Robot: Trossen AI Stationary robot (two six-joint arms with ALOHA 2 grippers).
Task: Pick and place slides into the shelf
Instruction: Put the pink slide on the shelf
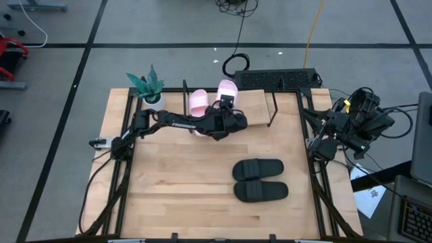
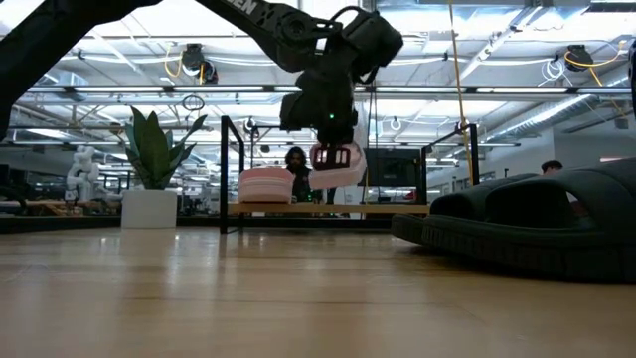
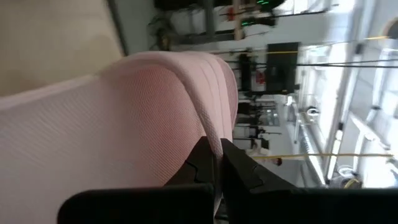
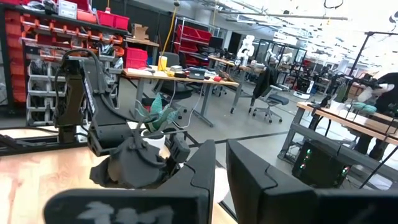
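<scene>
Left pincer (image 1: 228,102) pinching pink slide (image 1: 227,90) above shelf (image 1: 256,101).

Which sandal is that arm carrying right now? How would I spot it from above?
Find the low shelf at the table's far edge, by the potted plant. One pink sandal sits at its left end, the other is held just above the shelf. The carried one is the right-hand of the two, pinched by the left claw, while its twin lies free on the shelf.
</scene>
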